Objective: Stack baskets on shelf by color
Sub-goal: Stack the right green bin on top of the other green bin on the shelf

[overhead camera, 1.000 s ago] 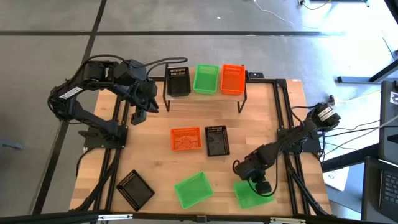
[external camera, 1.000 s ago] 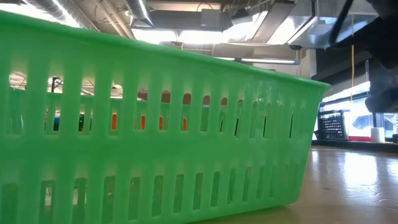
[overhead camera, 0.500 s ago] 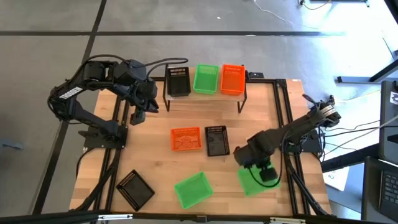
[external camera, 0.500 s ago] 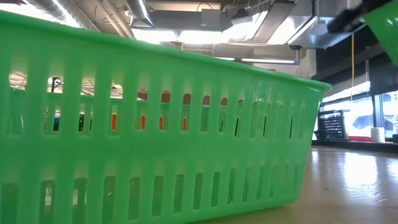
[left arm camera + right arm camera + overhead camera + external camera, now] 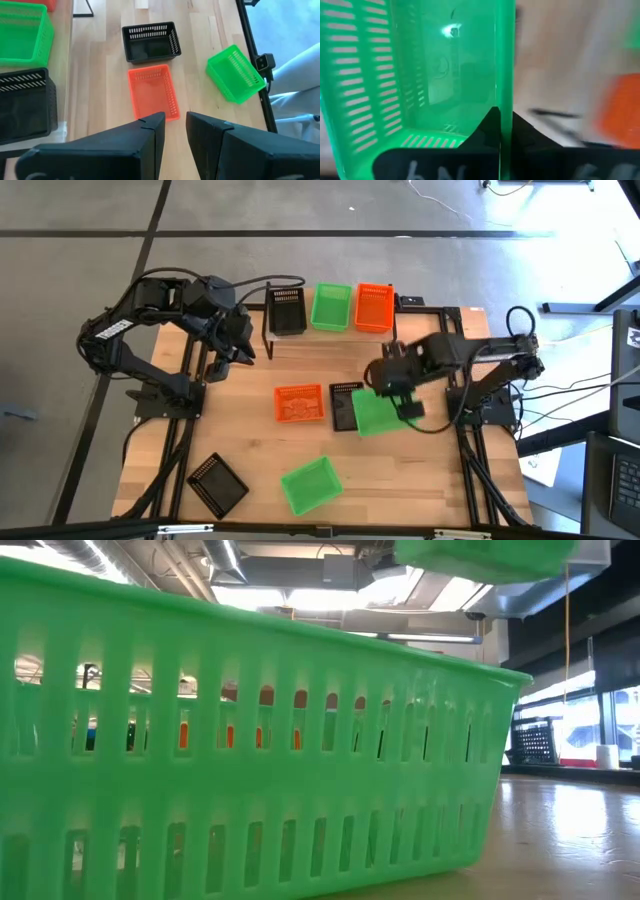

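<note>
1. Seen from above, the right gripper holds a green basket in the air over the table's middle, above a black basket; its wrist camera shows both fingers pinching one wall of that basket.
2. The shelf at the far edge carries a black, a green and an orange basket, left to right.
3. Loose on the table: an orange basket, another green basket and a black basket at the near left.
4. The left gripper waits near the shelf's left end, jaws a narrow gap apart, holding nothing.
5. To do this step well, I judge the carried basket should travel level to the shelf's green basket, line up wall to wall, then lower straight in before release.
6. White lettering shows on the right gripper's fingers.
</note>
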